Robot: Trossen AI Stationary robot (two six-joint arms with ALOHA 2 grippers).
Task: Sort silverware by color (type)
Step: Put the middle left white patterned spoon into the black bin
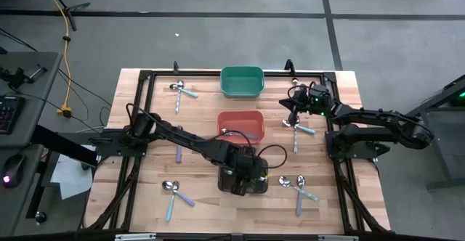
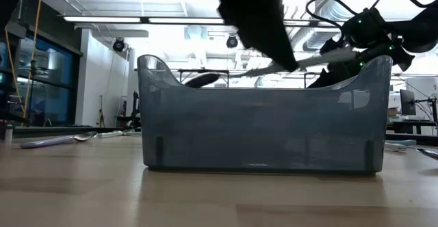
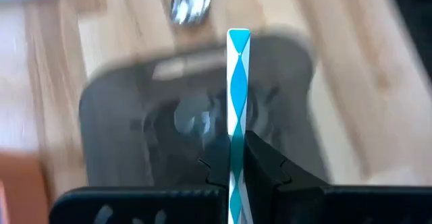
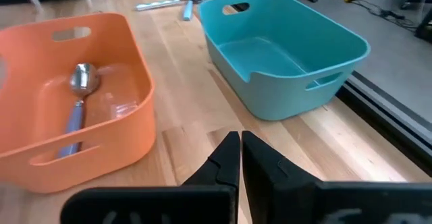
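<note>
Loose small spoons with shiny silver bowls and slim pastel handles lie scattered on the wooden table (image 1: 138,197), one pair at the far left (image 1: 183,91) and another at the near left (image 1: 174,192). The left gripper (image 1: 251,174) hangs over the dark rectangular plastic bin (image 1: 242,180) at the near middle, clenched on a teal-and-white patterned spoon handle (image 3: 237,116). Farther right, the right gripper (image 1: 293,109) hovers pinched together and empty beside the orange-red bin (image 4: 40,62), which holds one lavender-handled spoon (image 4: 77,106), with the empty teal-green bin (image 4: 283,48) beyond.
</note>
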